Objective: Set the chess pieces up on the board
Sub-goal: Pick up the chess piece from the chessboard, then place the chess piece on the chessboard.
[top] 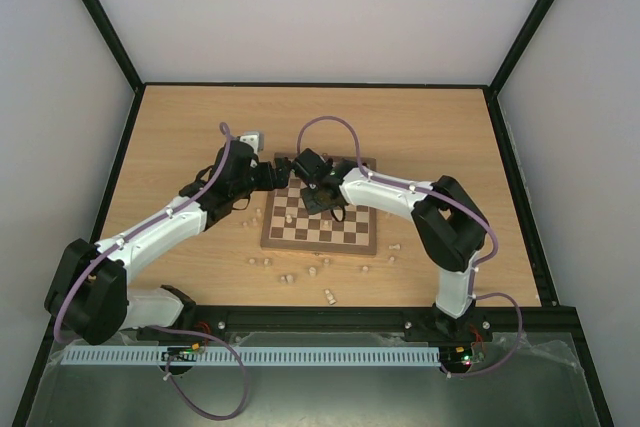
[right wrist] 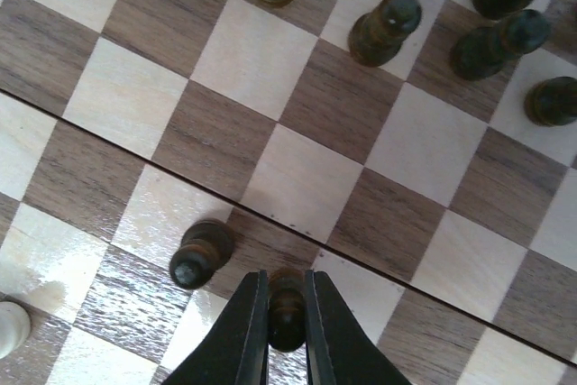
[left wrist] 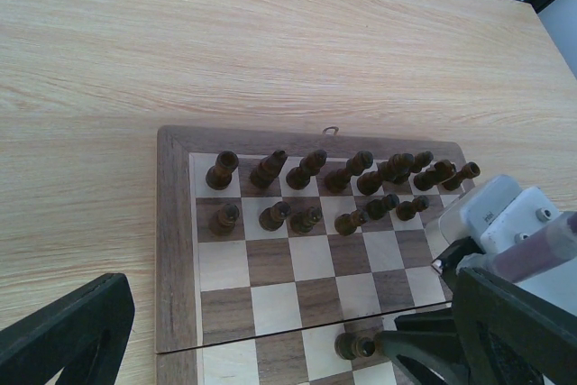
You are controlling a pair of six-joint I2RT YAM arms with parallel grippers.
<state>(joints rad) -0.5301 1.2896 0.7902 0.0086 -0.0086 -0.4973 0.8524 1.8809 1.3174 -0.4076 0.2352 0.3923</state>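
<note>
The chessboard [top: 340, 237] lies mid-table. Dark brown pieces [left wrist: 311, 169] stand in two rows at its far end. My right gripper [top: 322, 197] is over the board, shut on a dark pawn [right wrist: 287, 308] that it holds near the centre seam. A second dark pawn [right wrist: 200, 254] stands just left of it. The held pawn also shows in the left wrist view [left wrist: 354, 345]. My left gripper [top: 272, 177] hovers at the board's far left corner, jaws wide open and empty [left wrist: 288, 313]. Pale pieces [top: 288, 277] lie loose on the table in front of the board.
One pale piece [top: 290, 218] stands on the board's left side and shows in the right wrist view [right wrist: 9, 329]. More pale pieces lie left of the board [top: 255, 219] and at its right front [top: 394, 248]. A small grey box [top: 249, 136] sits behind my left gripper.
</note>
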